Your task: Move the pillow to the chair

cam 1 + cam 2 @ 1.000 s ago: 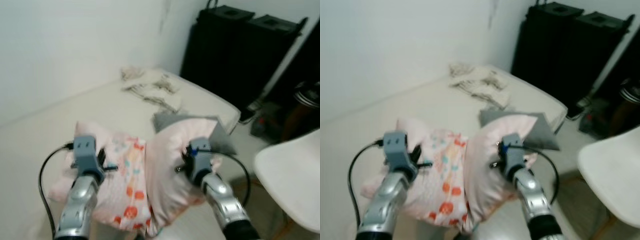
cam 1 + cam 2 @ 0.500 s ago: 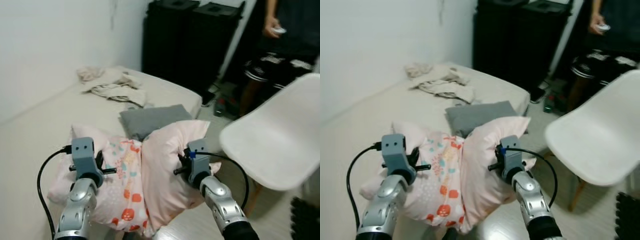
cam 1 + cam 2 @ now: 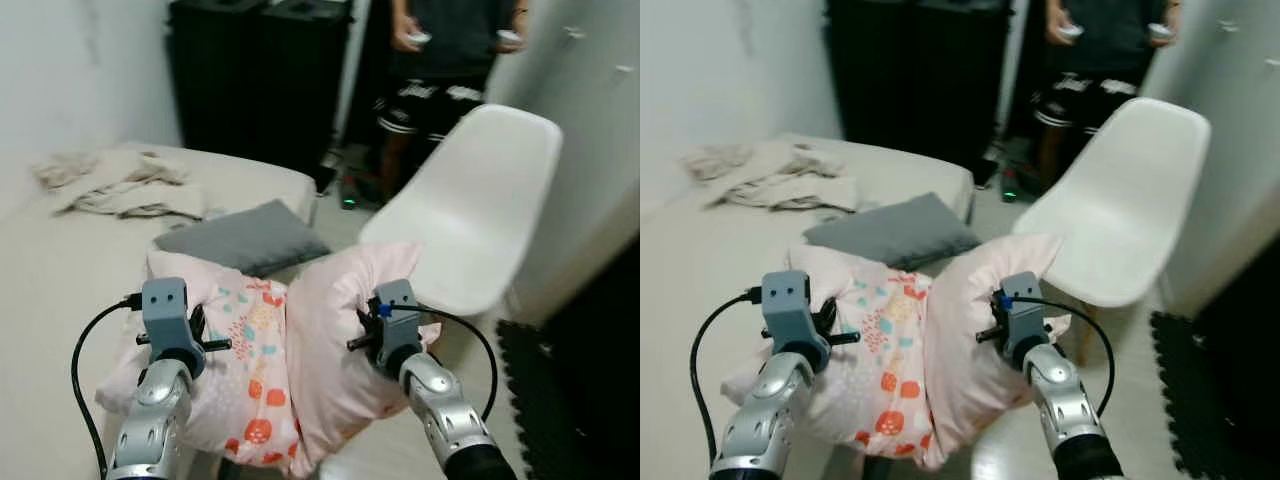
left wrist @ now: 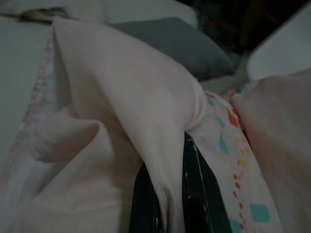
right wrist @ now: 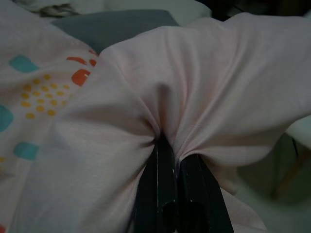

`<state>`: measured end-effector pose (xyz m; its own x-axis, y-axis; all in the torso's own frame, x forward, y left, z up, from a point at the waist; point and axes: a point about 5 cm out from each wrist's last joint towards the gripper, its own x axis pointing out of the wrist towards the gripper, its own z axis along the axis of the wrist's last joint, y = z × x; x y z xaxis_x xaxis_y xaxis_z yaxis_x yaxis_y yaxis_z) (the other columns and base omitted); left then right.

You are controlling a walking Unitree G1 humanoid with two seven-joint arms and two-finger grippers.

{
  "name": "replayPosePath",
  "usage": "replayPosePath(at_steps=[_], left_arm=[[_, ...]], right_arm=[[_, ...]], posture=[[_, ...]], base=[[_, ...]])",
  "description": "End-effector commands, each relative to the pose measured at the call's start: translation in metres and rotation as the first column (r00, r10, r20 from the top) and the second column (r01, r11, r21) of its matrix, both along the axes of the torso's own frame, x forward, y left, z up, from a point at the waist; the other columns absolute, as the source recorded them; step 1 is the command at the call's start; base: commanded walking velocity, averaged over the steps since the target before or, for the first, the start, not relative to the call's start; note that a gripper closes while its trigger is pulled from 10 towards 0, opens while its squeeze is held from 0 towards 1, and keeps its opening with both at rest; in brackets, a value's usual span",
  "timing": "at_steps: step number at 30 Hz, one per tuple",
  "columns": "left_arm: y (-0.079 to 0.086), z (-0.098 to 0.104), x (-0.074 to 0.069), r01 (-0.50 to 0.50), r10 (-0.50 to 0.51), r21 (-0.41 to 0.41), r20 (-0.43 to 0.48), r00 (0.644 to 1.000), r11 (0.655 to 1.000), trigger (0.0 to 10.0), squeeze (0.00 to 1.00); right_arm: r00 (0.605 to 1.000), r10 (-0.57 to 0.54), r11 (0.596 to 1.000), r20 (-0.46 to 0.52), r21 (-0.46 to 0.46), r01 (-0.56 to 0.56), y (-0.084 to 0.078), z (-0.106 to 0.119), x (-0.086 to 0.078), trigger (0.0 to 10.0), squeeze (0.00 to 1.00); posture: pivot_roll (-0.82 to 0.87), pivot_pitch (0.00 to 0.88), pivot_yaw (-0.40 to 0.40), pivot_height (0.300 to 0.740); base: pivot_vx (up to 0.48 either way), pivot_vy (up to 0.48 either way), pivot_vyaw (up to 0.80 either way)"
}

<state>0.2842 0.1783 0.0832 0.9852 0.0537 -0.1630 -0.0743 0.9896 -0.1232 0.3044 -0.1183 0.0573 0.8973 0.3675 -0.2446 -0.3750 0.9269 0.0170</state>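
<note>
A pink pillow point(image 3: 300, 360) with an orange and teal print hangs folded between my two arms, lifted above the bed. My left gripper point(image 4: 170, 160) is shut on a fold of its left side, the cloth pinched between the black fingers point(image 4: 199, 194). My right gripper point(image 5: 167, 150) is shut on a bunched fold of its right side. The white plastic chair point(image 3: 470, 220) stands just ahead to the right, its seat about level with the pillow's right end and close to it.
A grey cushion point(image 3: 245, 238) lies on the bed point(image 3: 70, 250), with crumpled cloths point(image 3: 110, 180) farther back left. A person point(image 3: 450, 70) stands behind the chair holding controllers. Black cabinets point(image 3: 260, 70) line the back wall. A dark mat point(image 3: 540, 400) covers the floor at right.
The whole view has swung to the right: the chair now sits nearer and more central, and the person is in full view. Both grippers keep their hold on the pillow.
</note>
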Motion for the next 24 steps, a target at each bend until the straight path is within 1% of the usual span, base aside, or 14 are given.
replayPosePath(at_steps=[1,13,24], left_arm=[[-0.0082,0.0092,0.0050,0.044,-0.044,0.006,0.037,0.998,0.999,10.0,0.00],[-0.0064,0.0104,0.0073,0.056,-0.057,0.018,0.034,0.998,0.998,10.0,0.00],[-0.0080,0.0097,0.0077,0.070,-0.070,0.026,0.029,0.997,0.997,10.0,0.00]], right_arm=[[0.999,0.015,1.000,0.034,0.007,-0.015,0.0048,0.0058,0.0015,10.0,0.00],[1.000,-0.010,1.000,0.029,0.007,0.009,0.0008,0.0029,-0.0006,10.0,0.00],[0.999,-0.016,1.000,0.032,0.010,0.016,0.0017,0.0032,-0.0002,10.0,0.00]], posture=[[0.05,0.074,-0.023,0.740],[0.05,0.070,-0.004,0.740],[0.05,0.065,0.003,0.740]], base=[[0.000,0.000,-0.80],[0.000,0.000,-0.80],[0.000,0.000,-0.80]])
